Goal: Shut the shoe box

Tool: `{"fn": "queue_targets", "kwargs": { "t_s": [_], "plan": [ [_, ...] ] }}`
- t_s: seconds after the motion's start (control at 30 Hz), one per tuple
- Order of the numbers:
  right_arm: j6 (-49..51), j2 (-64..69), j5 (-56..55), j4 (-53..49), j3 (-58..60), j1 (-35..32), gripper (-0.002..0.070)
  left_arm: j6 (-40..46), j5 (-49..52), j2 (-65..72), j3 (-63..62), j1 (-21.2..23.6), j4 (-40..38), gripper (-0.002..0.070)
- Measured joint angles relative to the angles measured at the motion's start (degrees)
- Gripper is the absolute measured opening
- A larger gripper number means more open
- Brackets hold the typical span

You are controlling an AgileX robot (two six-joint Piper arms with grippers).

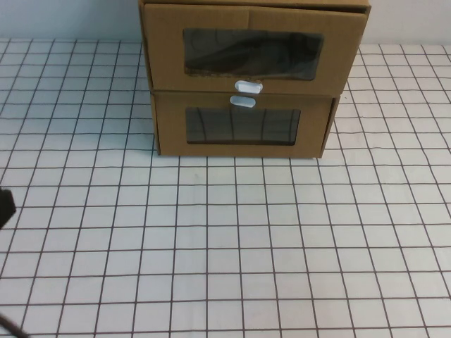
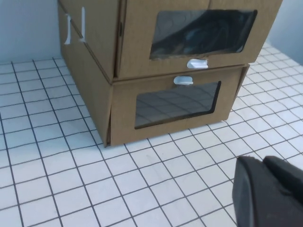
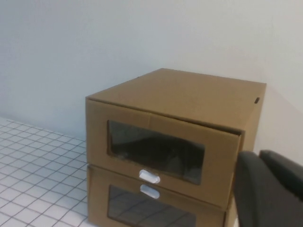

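Note:
The shoe box (image 1: pixel 211 17) is the upper of two stacked brown cardboard drawer boxes at the table's far middle. It has a clear window with a white pull tab (image 1: pixel 248 86) below it. Its drawer is shut, flush with the lower box, and something dark lies inside. It also shows in the left wrist view (image 2: pixel 137 42) and the right wrist view (image 3: pixel 189 94). My left gripper (image 2: pixel 262 161) is shut and empty, raised well above the table to the front left of the boxes, and only a dark bit of it shows at the high view's left edge (image 1: pixel 5 208). My right gripper (image 3: pixel 259 155) is shut and empty, raised to the right of the box, outside the high view.
The lower box (image 1: pixel 169 130) has its white tab (image 1: pixel 242 101) above its window and looks pushed in. The gridded white table (image 1: pixel 225 246) stretches in front of the boxes. A pale wall stands behind them.

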Motion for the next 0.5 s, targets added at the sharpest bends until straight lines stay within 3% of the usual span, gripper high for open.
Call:
{"fn": "queue_targets", "kwargs": {
  "t_s": [0.2,0.5],
  "plan": [
    [-0.9,-10.2,1.7,3.0,9.8,0.0,-0.0013,0.0,-3.3,-9.8,10.6,0.0,-0.5,-0.0002],
    [-1.0,-15.9,1.3,3.2,15.9,0.0,-0.0013,0.0,-3.9,-10.9,16.9,0.0,-0.5,-0.0002]
  ]
}}
